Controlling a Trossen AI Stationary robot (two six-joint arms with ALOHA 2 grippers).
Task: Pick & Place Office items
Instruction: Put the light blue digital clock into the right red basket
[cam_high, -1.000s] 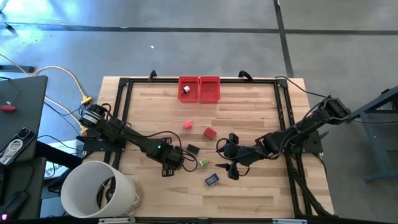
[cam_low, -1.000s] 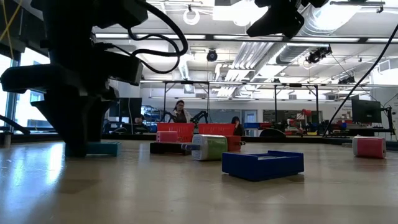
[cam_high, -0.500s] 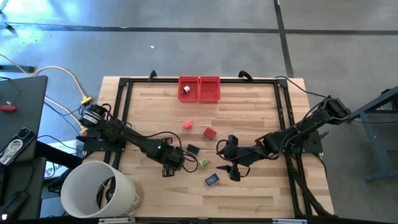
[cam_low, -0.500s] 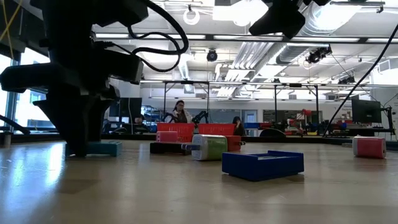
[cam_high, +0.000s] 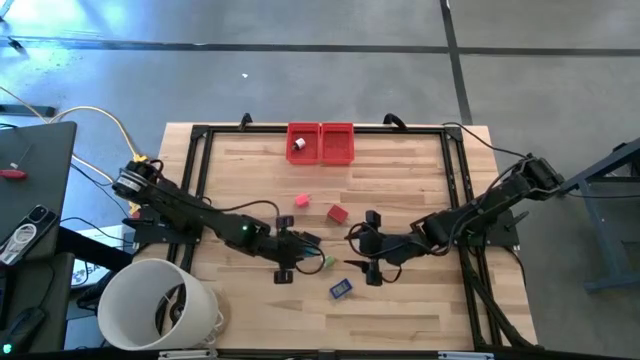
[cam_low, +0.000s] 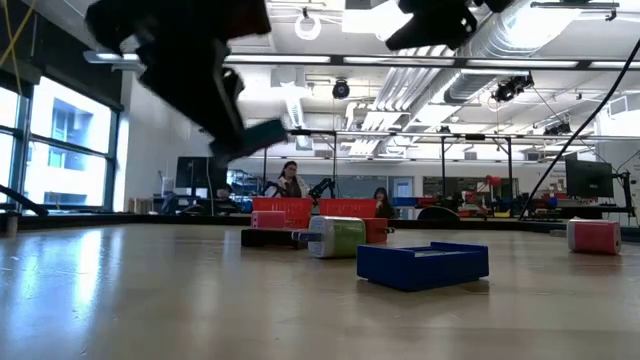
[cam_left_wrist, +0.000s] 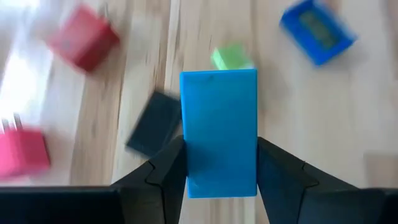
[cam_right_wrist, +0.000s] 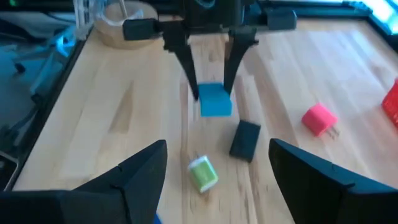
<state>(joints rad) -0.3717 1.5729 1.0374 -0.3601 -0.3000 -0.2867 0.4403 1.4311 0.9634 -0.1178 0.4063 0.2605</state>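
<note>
So the left gripper (cam_left_wrist: 219, 177) has the teal piece (cam_left_wrist: 219, 132) clamped between its jaws and it's up off the bench (cam_high: 400, 310) now. A second ago that gripper was planted low on the wood with the teal piece sitting on the surface beside it; in the low view the whole dark mass has swung up and the teal piece (cam_low: 262, 133) hangs in the air. From above, the left arm has also reached further toward the middle, ending just beside the black piece (cam_high: 311, 240).

Under the lifted piece you can see the black piece (cam_left_wrist: 153, 122), the green piece (cam_left_wrist: 229, 56), the dark blue piece (cam_left_wrist: 317, 37), the red piece (cam_left_wrist: 84, 40) and the pink piece (cam_left_wrist: 22, 152), all lying loose on the bench, none touching.

The right gripper (cam_high: 368, 247) sits near the middle of the bench with its jaws spread and nothing in them, pretty much where it was before, just nudged a bit.

One white piece (cam_high: 298, 145) lies in the left one of the two red bins (cam_high: 321, 142) at the far edge. The white bucket (cam_high: 160, 305) hasn't budged.
</note>
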